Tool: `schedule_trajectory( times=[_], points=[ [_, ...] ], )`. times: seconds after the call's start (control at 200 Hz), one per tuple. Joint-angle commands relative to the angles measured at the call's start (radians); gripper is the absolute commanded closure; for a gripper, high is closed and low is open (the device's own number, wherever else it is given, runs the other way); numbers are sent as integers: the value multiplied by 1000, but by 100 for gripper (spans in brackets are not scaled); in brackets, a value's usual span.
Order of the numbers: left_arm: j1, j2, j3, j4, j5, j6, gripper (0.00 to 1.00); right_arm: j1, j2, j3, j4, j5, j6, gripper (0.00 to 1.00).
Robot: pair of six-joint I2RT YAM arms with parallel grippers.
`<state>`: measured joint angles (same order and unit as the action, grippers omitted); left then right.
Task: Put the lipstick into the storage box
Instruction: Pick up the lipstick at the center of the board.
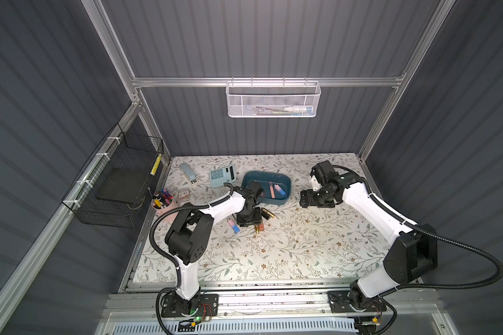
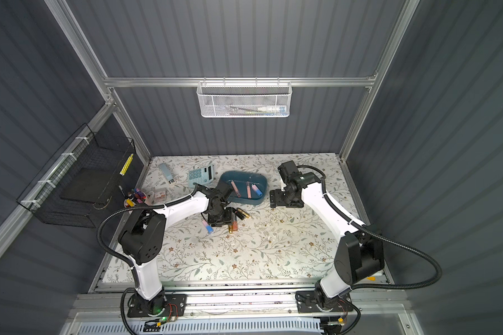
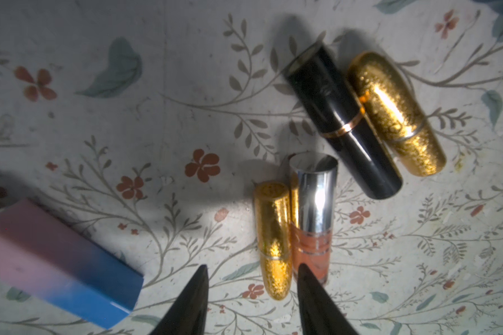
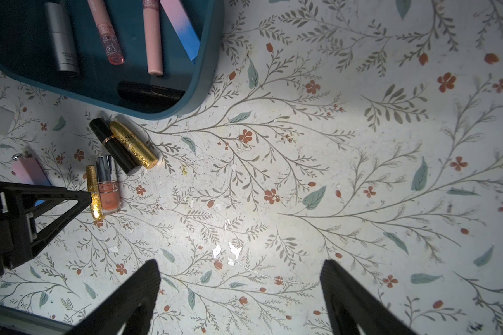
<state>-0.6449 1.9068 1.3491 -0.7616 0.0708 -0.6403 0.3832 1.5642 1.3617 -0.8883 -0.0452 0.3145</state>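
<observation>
Beside the box [image 1: 279, 202], the left pincer [image 3: 251, 269] hangs low over the tabletop [image 3: 157, 116]. Its jaws are apart, and a small gold lipstick [image 3: 273, 240] lies between its tips, unclamped, touching a coral gloss [image 3: 311, 246]. A black lipstick [image 3: 343, 124] and a bigger gold lipstick [image 3: 395, 113] lie together nearby. The right pincer [image 4: 241, 264] gapes wide over the tabletop, gripping nothing. Several tubes lie in the box.

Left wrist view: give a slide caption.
Open left end effector over a gold lipstick and coral tube lying side by side.
</observation>
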Motion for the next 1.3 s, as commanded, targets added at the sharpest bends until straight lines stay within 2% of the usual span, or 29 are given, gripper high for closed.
schedule_trajectory(
  times=[0.0, 0.37, 0.485, 0.655, 0.746, 0.906, 1.041, 1.126, 1.296],
  points=[
    [-9, 28, -3, -15, 14, 7, 51, -1, -14, -4, -8, 4, 12, 12],
    [-10, 66, -11, -7, 15, 16, 53, 0, -13, -10, -7, 8, 11, 12],
    [-10, 76, -5, -7, 16, 22, 67, 0, -7, -7, -10, 11, 9, 12],
    [-10, 102, 18, -12, 27, 35, 68, 0, -3, 0, -12, 14, 6, 12],
    [-10, 109, 32, -17, 27, 42, 74, -1, -3, 2, -14, 19, 5, 12],
    [-11, 100, 56, -54, 17, 60, 76, -3, -4, 7, -18, 21, 3, 12],
    [-10, 79, 124, -97, 9, 74, 78, -7, -6, 8, -16, 25, 3, 12],
    [-10, 70, 150, -127, 7, 84, 87, -7, -4, 11, -14, 24, 3, 12],
    [-10, 60, 212, -197, -11, 109, 88, -10, 4, 26, -15, 19, 0, 12]
  ],
)
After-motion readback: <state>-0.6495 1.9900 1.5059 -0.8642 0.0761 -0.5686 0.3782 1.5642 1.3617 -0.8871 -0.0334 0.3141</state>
